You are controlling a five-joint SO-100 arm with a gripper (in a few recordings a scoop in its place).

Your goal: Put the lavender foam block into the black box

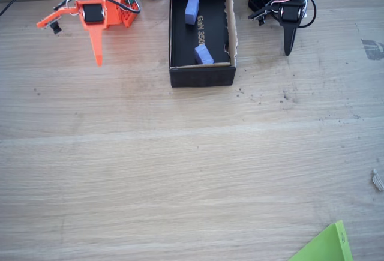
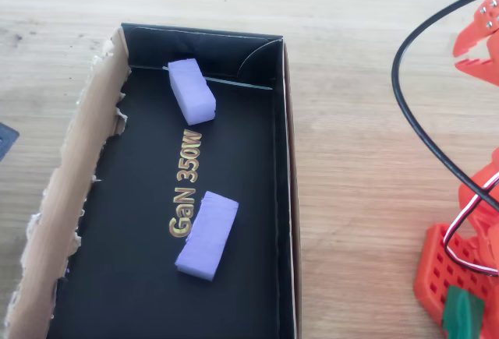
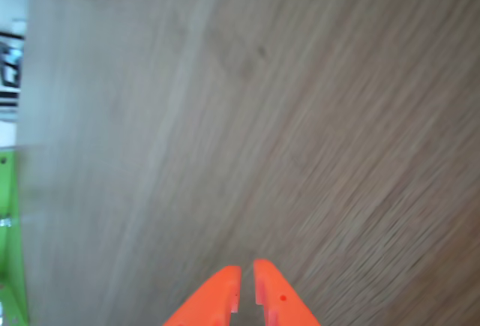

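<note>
- The orange gripper hangs over bare wooden table left of the black box, jaws closed on nothing in the wrist view.
- The lavender foam block lies inside the box near its front wall, with a longer foam block farther back.
- The block, likely light and squashy, would suit a gentle pinch across its flat sides.
- Low walls and one ragged cardboard edge ring the box; open table lies in front.
</note>
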